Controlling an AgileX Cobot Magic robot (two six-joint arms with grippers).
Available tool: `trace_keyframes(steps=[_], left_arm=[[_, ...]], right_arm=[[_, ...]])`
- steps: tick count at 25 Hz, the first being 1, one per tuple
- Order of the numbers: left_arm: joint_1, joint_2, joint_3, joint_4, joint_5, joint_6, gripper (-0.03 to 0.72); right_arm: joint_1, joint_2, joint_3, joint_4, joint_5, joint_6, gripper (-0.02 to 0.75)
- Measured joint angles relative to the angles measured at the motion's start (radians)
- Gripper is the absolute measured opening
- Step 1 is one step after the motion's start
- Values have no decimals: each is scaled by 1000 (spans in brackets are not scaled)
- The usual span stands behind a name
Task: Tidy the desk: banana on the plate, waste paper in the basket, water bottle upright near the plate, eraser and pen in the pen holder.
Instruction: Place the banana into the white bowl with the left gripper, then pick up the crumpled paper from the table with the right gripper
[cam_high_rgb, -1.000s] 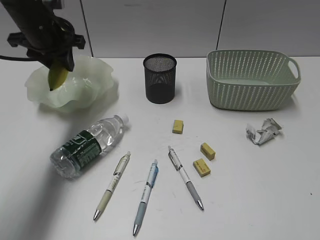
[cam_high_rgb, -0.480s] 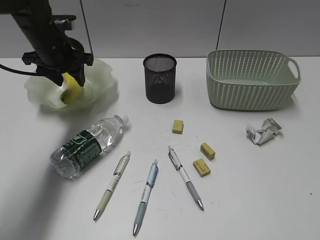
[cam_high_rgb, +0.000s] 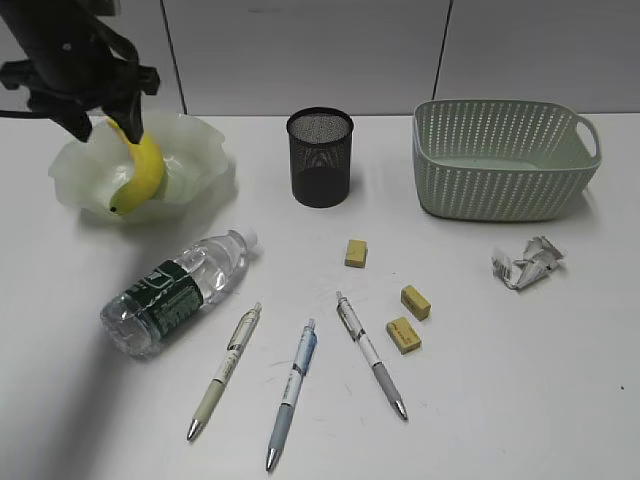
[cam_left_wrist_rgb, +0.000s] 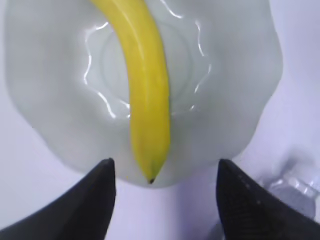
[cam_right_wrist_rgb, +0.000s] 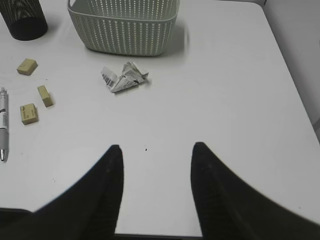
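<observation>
— So, where is the curved yellow banana (cam_left_wrist_rgb: 148, 95) found?

— It is seen lying in the translucent pale green ruffled plate (cam_left_wrist_rgb: 50, 100), its dark tip pointing over the rim. The left claw (cam_left_wrist_rgb: 165, 192) is held above it with the jaws spread wide and nothing between them. That step can be judged done.

— And what is left?

— Most of it, as far as can be seen. The small clear plastic water bottle (cam_high_rgb: 178, 290) with the dark green label is lying on its side on the white worktop (cam_high_rgb: 520, 400), near the plate. Three pens (cam_high_rgb: 295, 385) and three yellow erasers (cam_high_rgb: 403, 334) are spread between bottle and basket; none is in the black mesh pen holder (cam_high_rgb: 320, 157). The crumpled wad of waste paper (cam_right_wrist_rgb: 124, 78) is lying just outside the pale sage-green perforated basket (cam_right_wrist_rgb: 125, 30).

— The right claw (cam_right_wrist_rgb: 156, 187)?

— It is held over bare worktop, jaws apart, nothing gripped.
</observation>
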Motion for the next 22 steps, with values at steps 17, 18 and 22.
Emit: trace_keyframes(steps=[17,18,22], left_arm=[[1,-650,109,55,128,0,475],[1,-701,148,55,128,0,475],[1,-910,349,44,129,0,472]], right_arm=[[0,0,0,0,0,0,363],[0,0,0,0,0,0,363],[0,0,0,0,0,0,363]])
